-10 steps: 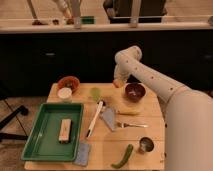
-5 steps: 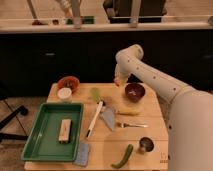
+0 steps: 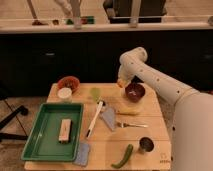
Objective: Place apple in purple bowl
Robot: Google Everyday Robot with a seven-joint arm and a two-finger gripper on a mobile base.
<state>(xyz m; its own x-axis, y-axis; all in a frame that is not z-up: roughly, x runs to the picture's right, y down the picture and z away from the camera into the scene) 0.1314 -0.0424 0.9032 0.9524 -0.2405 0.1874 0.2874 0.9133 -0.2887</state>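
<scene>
My gripper point(image 3: 121, 81) points down at the back edge of the wooden table point(image 3: 155, 131), just left of the purple bowl point(image 3: 135, 92). A small orange-red apple point(image 3: 120, 84) shows at its fingertips, and the gripper appears shut on it, holding it well above the table. The purple bowl is dark maroon with a darker inside and sits at the back right of the table. The apple is beside the bowl's left rim, outside it.
An orange-red bowl point(image 3: 68, 82) and a white cup point(image 3: 65, 94) sit at the back left. A green tray point(image 3: 40, 140) holds a wooden block point(image 3: 64, 129). A pale green fruit point(image 3: 95, 93), brush point(image 3: 94, 119), yellow piece point(image 3: 129, 110), fork point(image 3: 131, 125), metal cup point(image 3: 146, 145) and green vegetable point(image 3: 124, 156) lie around.
The arm has shifted a little to the right, towards the purple bowl, with the apple at the gripper's tip. Everything else on the table has stayed put.
</scene>
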